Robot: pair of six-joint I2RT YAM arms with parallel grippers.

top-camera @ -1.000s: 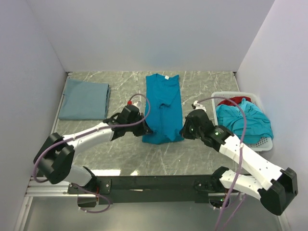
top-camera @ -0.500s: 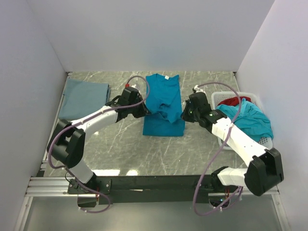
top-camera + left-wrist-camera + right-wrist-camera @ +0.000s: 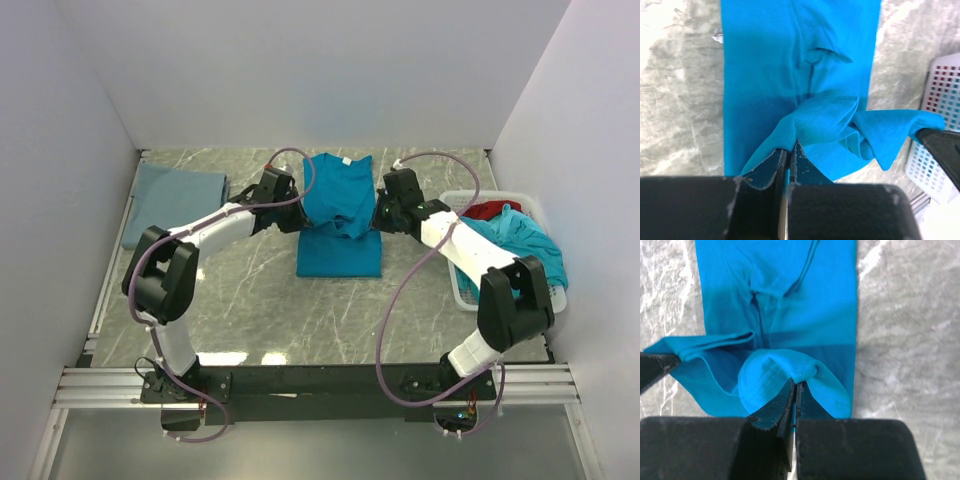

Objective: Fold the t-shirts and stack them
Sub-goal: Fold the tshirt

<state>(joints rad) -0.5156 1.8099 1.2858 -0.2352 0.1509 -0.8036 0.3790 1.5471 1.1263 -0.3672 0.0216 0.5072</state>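
A bright teal t-shirt (image 3: 340, 195) lies lengthwise in the middle of the table, sleeves folded in, collar at the far end. Its near hem is lifted and carried over the body. My left gripper (image 3: 300, 220) is shut on the hem's left corner (image 3: 805, 120). My right gripper (image 3: 378, 222) is shut on the right corner (image 3: 772, 372). The raised cloth sags between them above the flat part (image 3: 785, 285). A folded grey-blue t-shirt (image 3: 175, 206) lies at the far left. A red t-shirt (image 3: 490, 210) and more teal t-shirts (image 3: 515, 250) fill the basket.
The white perforated basket (image 3: 548, 296) stands against the right wall; its corner (image 3: 940, 85) shows in the left wrist view. White walls close the table on three sides. The arms' bases and a black rail (image 3: 330, 380) run along the near edge.
Both grippers have carried the teal t-shirt's near hem away from me, from the near end up over its middle. Both arms have stretched further out.
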